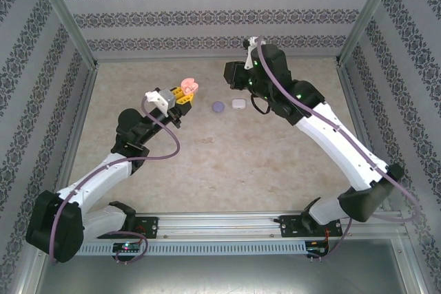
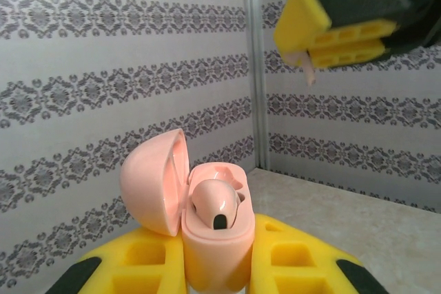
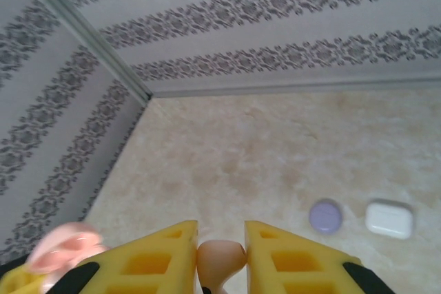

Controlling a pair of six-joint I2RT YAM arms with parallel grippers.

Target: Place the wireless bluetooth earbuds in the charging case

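Above the table [image 1: 227, 163], from the overhead camera, the left claw [image 1: 185, 93] held the pink charging case [image 1: 190, 87] raised with its lid open. The right claw [image 1: 231, 76] hung just beside it on the right, and a purple case [image 1: 218, 107] and a white case [image 1: 238, 103] lay closed on the table nearby. From the left wrist, the case stood upright, clamped low between yellow fingers [image 2: 296, 266], lid swung to the left, with one pink earbud [image 2: 216, 204] seated in the nearer well and the well behind it apparently free. The right claw hovered up and to the right, apart from the case, with the pale stem of the second pink earbud [image 2: 307, 72] poking down from its pads. From the right wrist, that claw was narrowed on the earbud [image 3: 220, 258], its bulb between the pads, and the open case [image 3: 65, 246] showed blurred at lower left. By these views the coming move turned on carrying the earbud leftward and down, stem first, into the free well, and the right arm was the one placed to do it.
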